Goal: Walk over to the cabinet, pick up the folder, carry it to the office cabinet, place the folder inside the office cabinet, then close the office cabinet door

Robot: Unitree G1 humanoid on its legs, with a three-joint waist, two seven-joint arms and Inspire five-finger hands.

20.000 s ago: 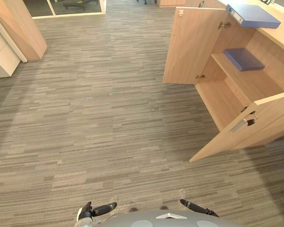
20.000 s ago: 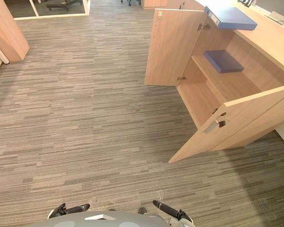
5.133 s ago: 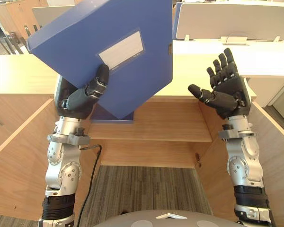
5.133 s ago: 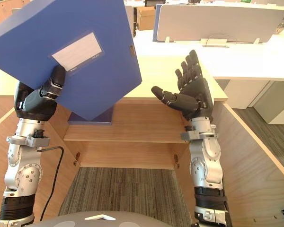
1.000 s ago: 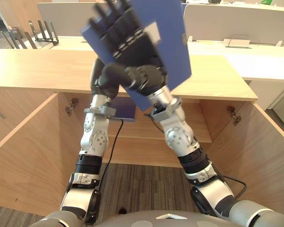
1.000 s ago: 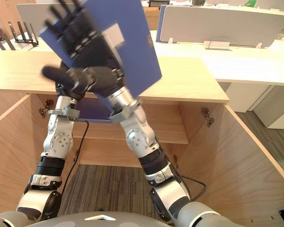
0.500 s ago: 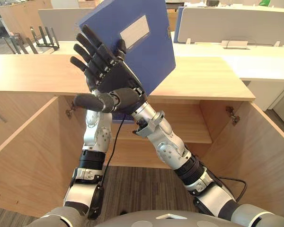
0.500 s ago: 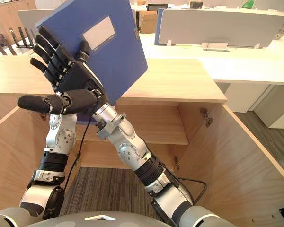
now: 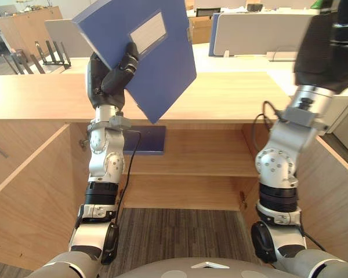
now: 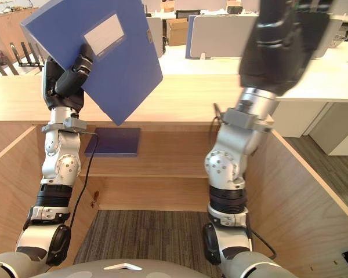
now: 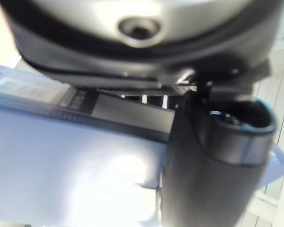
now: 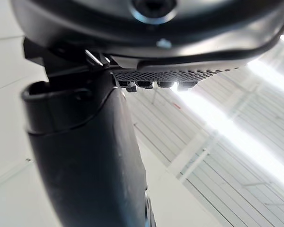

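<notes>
- Blue folder (image 9: 153, 69) is up in the air, tilted, one corner pointing down over the office cabinet's wooden top (image 9: 232, 98). It is not in the cabinet yet.
- Left hand (image 9: 104, 84) is clamped on the folder's lower left edge. The thumb (image 9: 126, 62) is curled onto the front face, just below the white label (image 9: 148, 32), and the rest of the hand sits behind the folder.
- The left wrist view gives the contact up close: the dark thumb (image 11: 213, 156) lies across the folder's pale blue face (image 11: 61, 165). The head views place that grip above the cabinet.
- Right hand (image 9: 327, 46) is lifted high on the robot's right, well apart from the folder, and runs off the top edge of both eye views. Whether it is spread or closed, I cannot tell.
- The right wrist view looks upward: a thumb (image 12: 85, 156) against a ceiling with bright light strips (image 12: 236, 127).
- Both cabinet doors stand open, the left door (image 9: 23, 191) and the right door (image 9: 336, 197).
- Inside, a second blue folder (image 9: 146, 141) lies flat at the left end of the shelf (image 9: 209, 156).
- Behind the cabinet are white desks with grey dividers (image 9: 261, 35).
</notes>
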